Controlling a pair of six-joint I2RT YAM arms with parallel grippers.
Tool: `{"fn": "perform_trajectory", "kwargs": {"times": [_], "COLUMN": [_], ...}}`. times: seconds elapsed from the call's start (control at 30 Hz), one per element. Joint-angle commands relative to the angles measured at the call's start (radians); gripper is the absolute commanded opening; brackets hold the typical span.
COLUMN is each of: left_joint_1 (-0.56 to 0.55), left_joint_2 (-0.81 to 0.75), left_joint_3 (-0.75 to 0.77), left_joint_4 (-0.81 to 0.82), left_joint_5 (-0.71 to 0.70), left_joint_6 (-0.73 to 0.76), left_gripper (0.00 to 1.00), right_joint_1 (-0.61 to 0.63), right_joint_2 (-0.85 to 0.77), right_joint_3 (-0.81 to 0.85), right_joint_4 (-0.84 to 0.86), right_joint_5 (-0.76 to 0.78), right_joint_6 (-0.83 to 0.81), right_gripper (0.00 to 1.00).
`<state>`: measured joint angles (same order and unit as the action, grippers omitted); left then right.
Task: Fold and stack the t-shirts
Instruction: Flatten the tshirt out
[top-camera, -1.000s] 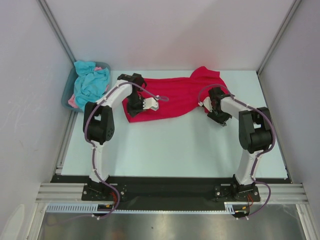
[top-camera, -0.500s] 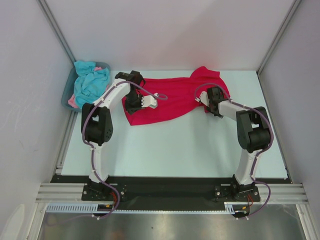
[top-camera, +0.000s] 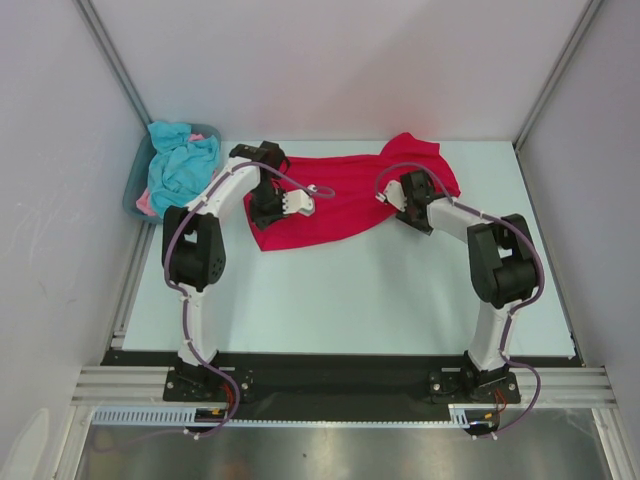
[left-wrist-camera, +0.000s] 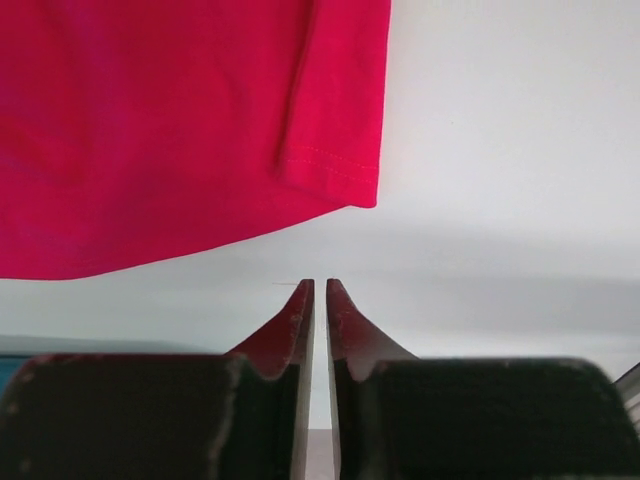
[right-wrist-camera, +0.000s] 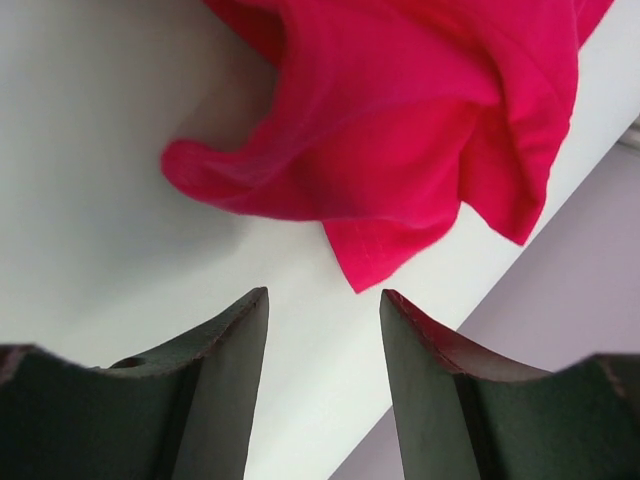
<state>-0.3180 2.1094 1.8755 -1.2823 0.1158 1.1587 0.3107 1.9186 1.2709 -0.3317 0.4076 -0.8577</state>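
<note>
A crimson red t-shirt (top-camera: 345, 215) lies spread across the back of the table, bunched at its right end. My left gripper (top-camera: 268, 208) hovers at the shirt's left end. In the left wrist view the gripper (left-wrist-camera: 320, 285) is shut and empty, over bare table just short of the shirt's (left-wrist-camera: 150, 130) hemmed edge. My right gripper (top-camera: 408, 187) is at the shirt's right end. In the right wrist view the gripper (right-wrist-camera: 325, 295) is open and empty, and a crumpled corner of the shirt (right-wrist-camera: 400, 100) lies just ahead of its fingertips. Turquoise-blue shirts (top-camera: 182, 165) and a pink one (top-camera: 148, 204) are heaped in the tub.
The grey-blue tub (top-camera: 133, 195) sits off the table's back left corner. White walls enclose the table on three sides; the wall foot shows close to my right gripper (right-wrist-camera: 560, 330). Bare table (top-camera: 350, 300) lies between the shirt and the arm bases.
My right gripper has moved left and back, up to the shirt's bunched right end. My left gripper has barely shifted, but is moving now. The shirt has barely moved.
</note>
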Motion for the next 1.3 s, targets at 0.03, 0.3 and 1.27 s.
{"fn": "perform_trajectory", "kwargs": {"times": [0.03,0.3,1.27], "left_joint_1": [-0.021,-0.046,-0.072], "left_joint_2": [-0.043,0.066,0.009], "left_joint_3": [-0.025,-0.075,-0.032], "left_joint_4": [-0.014,-0.025,-0.060], "left_joint_5": [0.071,0.125,0.123], "left_joint_6": [-0.010,0.061,0.127], "left_gripper": [0.20,0.27,0.25], "right_joint_1": [-0.038,-0.048,-0.059], "right_joint_2": [-0.032,-0.050,-0.052], "right_joint_3": [-0.002,-0.004,0.018], "right_joint_4": [0.011,0.000,-0.033], "right_joint_5": [0.042,0.065,0.094], "right_joint_6": [-0.007,-0.007,0.002], "right_gripper": [0.54,0.54,0.54]}}
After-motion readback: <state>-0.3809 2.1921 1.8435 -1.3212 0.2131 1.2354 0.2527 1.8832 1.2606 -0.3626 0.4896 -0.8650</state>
